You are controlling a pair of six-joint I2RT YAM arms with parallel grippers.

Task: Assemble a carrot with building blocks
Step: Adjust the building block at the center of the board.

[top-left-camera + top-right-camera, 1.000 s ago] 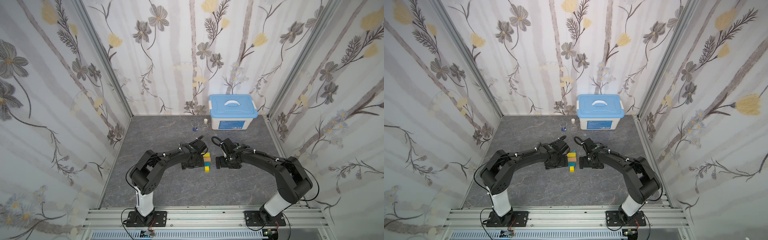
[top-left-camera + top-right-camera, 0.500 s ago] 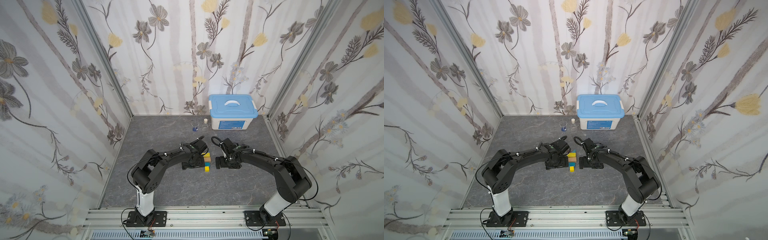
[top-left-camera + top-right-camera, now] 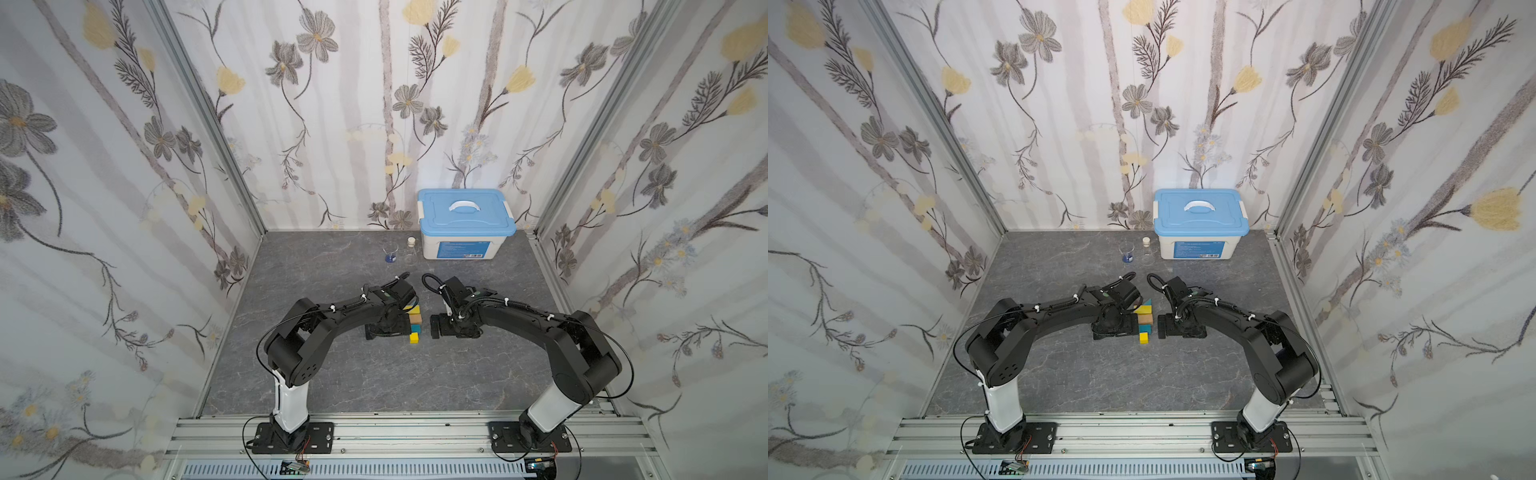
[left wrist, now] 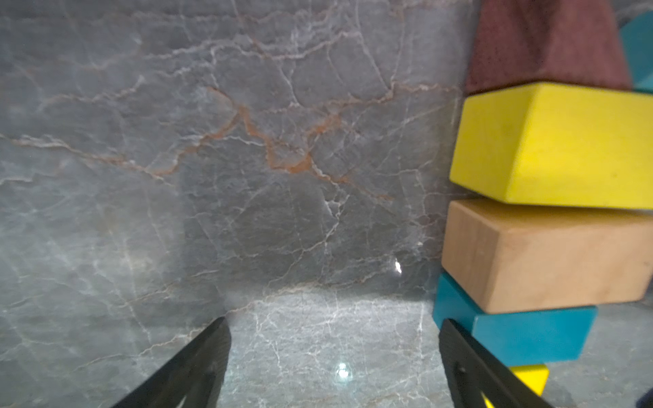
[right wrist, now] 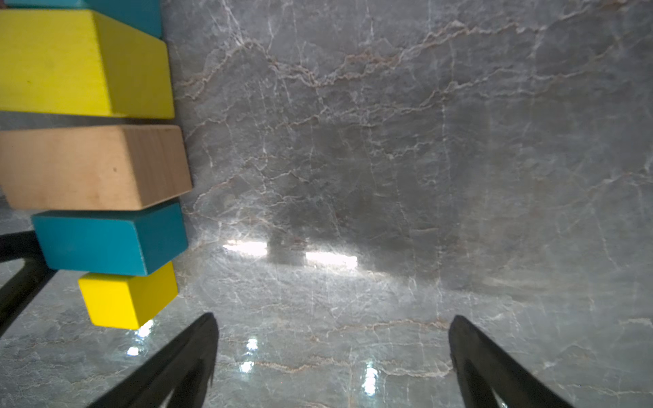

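Now carrot [image 3: 415, 319] lies flat, assembled; L jaws, R jaws gaping, empty.

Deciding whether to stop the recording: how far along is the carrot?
Looks done: maroon wedge, teal wedge, yellow brick, tan brick, teal brick, yellow cube lie in one tapering column. In hand: nothing; left tool, right tool stand open either side. Left: perhaps closing the yellow-tan gap.

Top views: bright, even light is falling from above; straight lines are bowing at the edges.
Right wrist view: white glare is streaking the counter [image 5: 494, 141] ahead of my right tool [image 5: 334, 318], below a soft shadow.
Left wrist view: the maroon wedge [image 4: 544, 42] is blurring.
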